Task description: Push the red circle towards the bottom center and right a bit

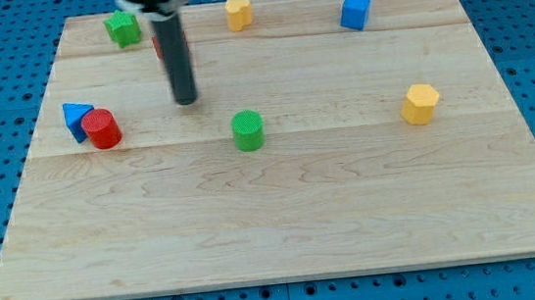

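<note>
The red circle (102, 128) is a short red cylinder at the board's left side, touching a blue triangle (76, 119) on its left. My tip (186, 101) rests on the board to the right of the red circle and slightly above it, well apart from it. A green circle (247, 130) lies right of and below my tip.
A green star-like block (122, 28) sits at the top left. A red block (157, 46) is mostly hidden behind the rod. A yellow block (239, 13) is at top centre, a blue cube (356, 10) at top right, a yellow hexagon (421, 104) at right.
</note>
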You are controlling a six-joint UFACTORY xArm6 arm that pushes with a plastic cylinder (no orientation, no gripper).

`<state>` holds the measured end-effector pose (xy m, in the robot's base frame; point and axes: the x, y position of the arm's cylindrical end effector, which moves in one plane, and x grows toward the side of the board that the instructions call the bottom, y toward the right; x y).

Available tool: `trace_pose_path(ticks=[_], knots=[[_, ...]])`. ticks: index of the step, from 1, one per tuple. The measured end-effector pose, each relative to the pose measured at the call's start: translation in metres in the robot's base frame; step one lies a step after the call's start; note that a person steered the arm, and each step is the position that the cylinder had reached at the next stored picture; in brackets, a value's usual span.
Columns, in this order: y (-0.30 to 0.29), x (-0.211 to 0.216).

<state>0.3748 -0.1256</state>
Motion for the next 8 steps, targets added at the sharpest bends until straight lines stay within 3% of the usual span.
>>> trace_pose_path(ticks=[2,4,6,8], knots=[[-0.071,-0.012],[-0.087,0.058],[0.035,0.130],[0.011,0.171]])
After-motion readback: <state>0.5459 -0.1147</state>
